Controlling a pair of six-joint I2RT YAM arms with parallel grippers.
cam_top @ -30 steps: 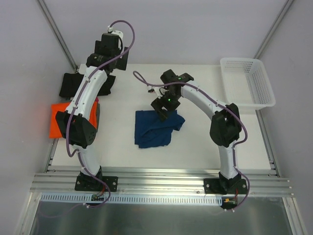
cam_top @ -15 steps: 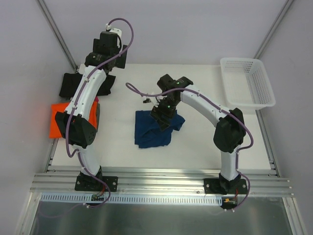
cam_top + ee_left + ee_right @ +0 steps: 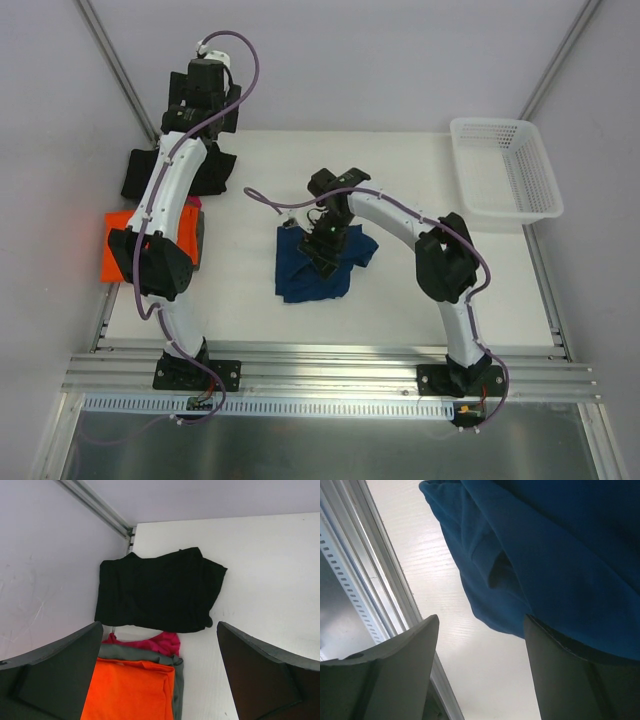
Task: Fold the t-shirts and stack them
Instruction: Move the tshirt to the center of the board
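Progress looks partial: the orange t-shirt [image 3: 127, 690] lies folded flat on top of a small pile at the left edge of the table [image 3: 250, 290], with grey cloth [image 3: 142, 652] and pink cloth [image 3: 157, 642] showing beneath it. The black t-shirt [image 3: 157, 590] sits just behind that pile in the far left corner, roughly squared but apart from the stack. The navy blue t-shirt [image 3: 312, 270] lies rumpled mid-table, so I judge it the one in hand. The right gripper [image 3: 480, 680] is still above it, fingers [image 3: 385, 670] apart, with the blue cloth lying on the table below them; no firm grip shows. The left gripper [image 3: 159, 630] hovers above the black shirt, spread wide and empty. Left to do, by my reading: fold the navy shirt and gather all onto one stack
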